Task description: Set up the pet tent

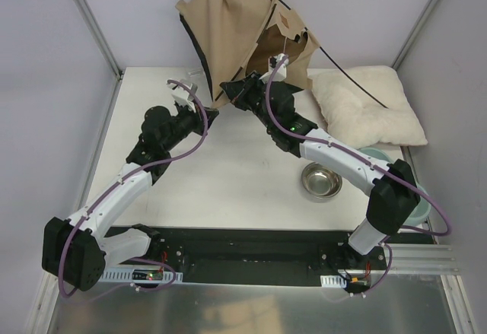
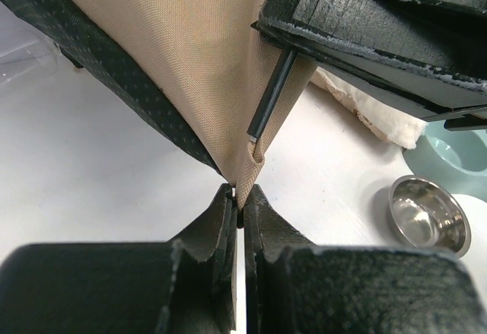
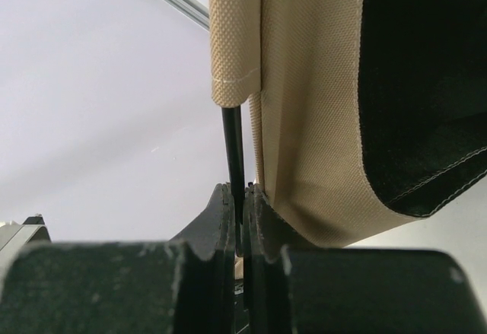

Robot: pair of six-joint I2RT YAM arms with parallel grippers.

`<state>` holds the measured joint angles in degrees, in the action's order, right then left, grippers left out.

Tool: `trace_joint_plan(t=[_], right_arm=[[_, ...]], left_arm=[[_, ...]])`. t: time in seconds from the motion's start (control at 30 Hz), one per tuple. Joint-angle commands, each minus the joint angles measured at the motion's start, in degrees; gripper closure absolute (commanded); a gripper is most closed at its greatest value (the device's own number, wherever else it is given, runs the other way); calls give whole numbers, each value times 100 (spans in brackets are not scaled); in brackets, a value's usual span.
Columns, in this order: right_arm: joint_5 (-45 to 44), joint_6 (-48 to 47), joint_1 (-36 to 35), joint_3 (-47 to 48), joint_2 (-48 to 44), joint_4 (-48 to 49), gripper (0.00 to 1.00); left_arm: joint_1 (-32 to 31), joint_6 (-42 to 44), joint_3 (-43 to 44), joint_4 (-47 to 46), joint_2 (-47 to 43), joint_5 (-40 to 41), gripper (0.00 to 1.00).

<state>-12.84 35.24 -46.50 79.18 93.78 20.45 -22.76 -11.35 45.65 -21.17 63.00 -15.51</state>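
The pet tent [image 1: 232, 22], tan fabric with dark inner edging, hangs crumpled above the far edge of the table, with thin black poles sticking out. My left gripper [image 1: 207, 103] is shut on the tent's lower fabric corner [image 2: 242, 168], seen close up in the left wrist view with the fingertips [image 2: 240, 197] pinched together. My right gripper [image 1: 228, 89] sits just right of it, shut on a black pole [image 3: 233, 147] where it leaves a tan sleeve [image 3: 234, 37]. In the right wrist view the pole runs down between the closed fingers [image 3: 240, 197].
A fluffy off-white pillow [image 1: 365, 109] lies at the back right of the white table [image 1: 152, 98]. A steel bowl [image 1: 321, 180] and a teal bowl [image 1: 417, 201] sit front right. Grey walls close in both sides.
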Motion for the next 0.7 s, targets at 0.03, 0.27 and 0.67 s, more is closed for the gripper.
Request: trace_joint_plan(t=[0.03,0.27,0.67], right_arm=[[-1124,-246,326,195,-105,645,100],[-1185,-360,308,168,-105,636,100],[-589,-606,273,133,-123,899,100]], left_arm=[[88,-130,225,640,-34,39,100],[88,-200,427,868,-25,258,100],[88,-359,787,1220,133,426,100]])
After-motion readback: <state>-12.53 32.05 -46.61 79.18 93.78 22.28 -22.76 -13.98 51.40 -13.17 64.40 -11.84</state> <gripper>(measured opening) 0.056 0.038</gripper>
